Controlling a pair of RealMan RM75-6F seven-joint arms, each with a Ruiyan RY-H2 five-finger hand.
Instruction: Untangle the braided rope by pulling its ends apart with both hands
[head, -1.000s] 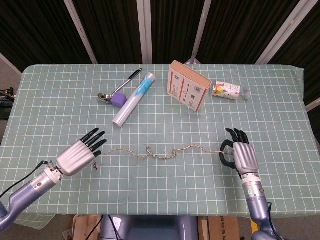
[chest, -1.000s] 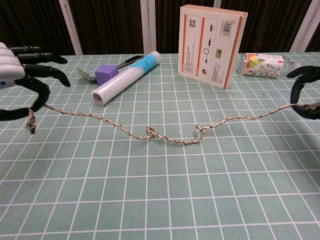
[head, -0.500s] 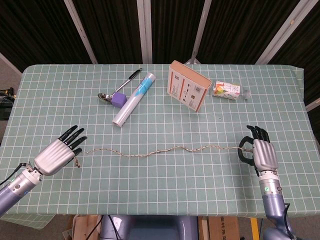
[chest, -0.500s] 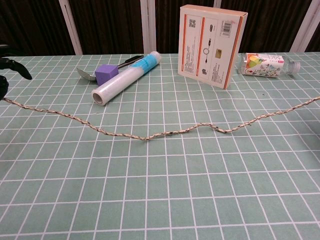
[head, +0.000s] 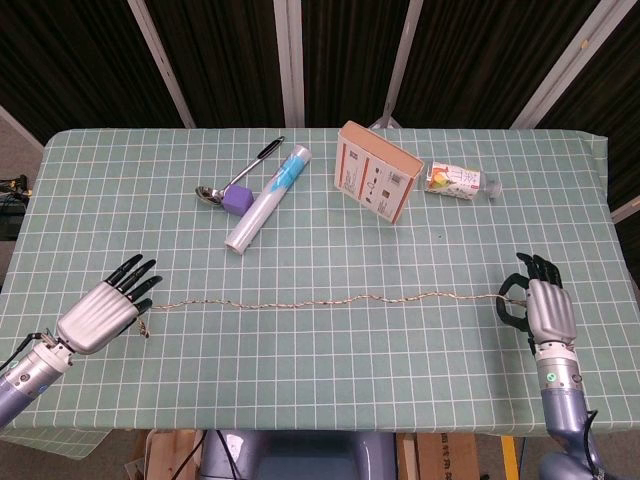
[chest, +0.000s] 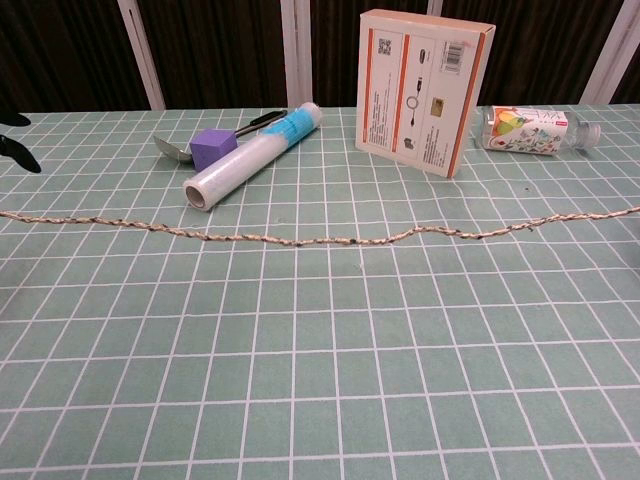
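Note:
The braided rope (head: 320, 300) hangs nearly straight above the green checked tablecloth, with only small ripples and no knot; in the chest view the rope (chest: 300, 238) spans the whole width. My left hand (head: 100, 312) holds the rope's left end, a short frayed tail hanging beside its fingers. My right hand (head: 543, 308) pinches the right end near the table's right edge. In the chest view only dark fingertips (chest: 15, 150) of the left hand show at the left border; the right hand is out of that frame.
Behind the rope lie a clear plastic roll (head: 268, 198), a purple block (head: 237, 198) on a spoon (head: 208, 194) with a black handle, an orange-and-white box (head: 376, 183) and a small bottle (head: 455, 182) on its side.
Both hands have moved further apart, left hand leftwards and right hand rightwards. The rope's knot and loops have pulled out and it now hangs almost straight.

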